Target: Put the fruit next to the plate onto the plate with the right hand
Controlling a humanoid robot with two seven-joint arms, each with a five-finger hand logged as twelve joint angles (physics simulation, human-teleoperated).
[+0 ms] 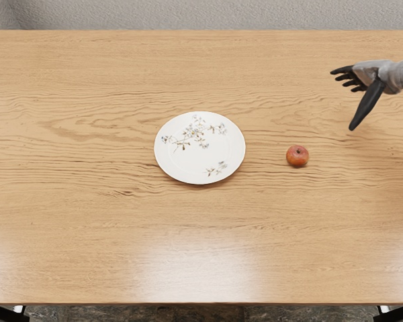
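Observation:
A small red apple (297, 155) lies on the wooden table, to the right of a white plate (199, 147) with a floral pattern. The plate holds nothing. My right hand (357, 87) comes in from the right edge, up and to the right of the apple, well apart from it. Its dark fingers (346, 75) are spread and hold nothing, with the thumb pointing down toward the table. The left arm does not show.
The wooden table (87, 201) fills most of the view, with its far edge against a grey wall and its near edge at the bottom. Glare marks the front part of the tabletop.

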